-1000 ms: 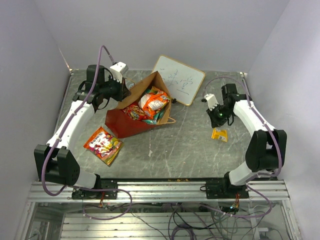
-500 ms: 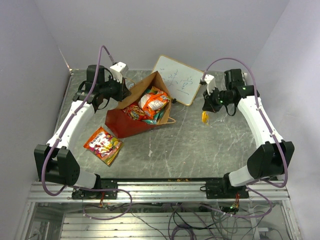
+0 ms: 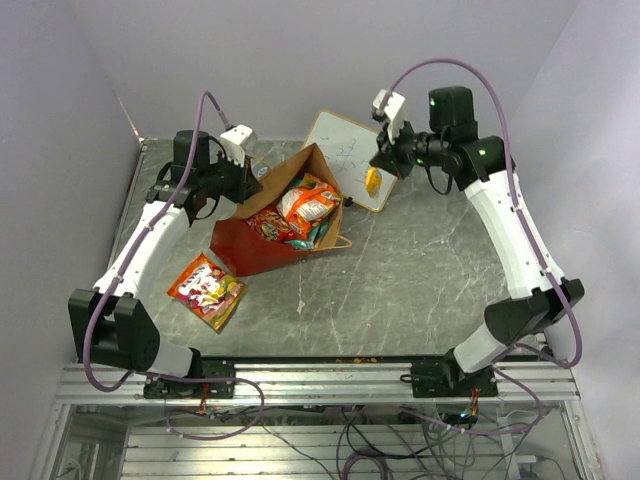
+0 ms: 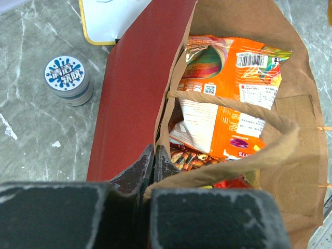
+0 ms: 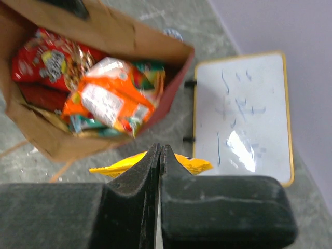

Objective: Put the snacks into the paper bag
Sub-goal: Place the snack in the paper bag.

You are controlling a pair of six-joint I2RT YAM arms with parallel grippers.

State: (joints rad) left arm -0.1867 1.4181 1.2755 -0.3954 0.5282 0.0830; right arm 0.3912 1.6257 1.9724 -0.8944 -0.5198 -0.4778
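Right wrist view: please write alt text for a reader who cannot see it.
The right gripper, shut, holds a small yellow packet. Beyond it is the open paper bag with snacks inside, and a white board to the right.

Can see only the top layer inside the paper bag [image 4: 129,93]; cannot count the packs [image 4: 189,158] under the big orange packet [image 4: 233,104]. Lose part of the bag past the left wrist view's edge. Glimpse just two ends of the yellow bar [image 5: 189,166] beside the right tool [image 5: 158,150], all blurred. Cannot read the writing board [image 3: 345,150] from above.
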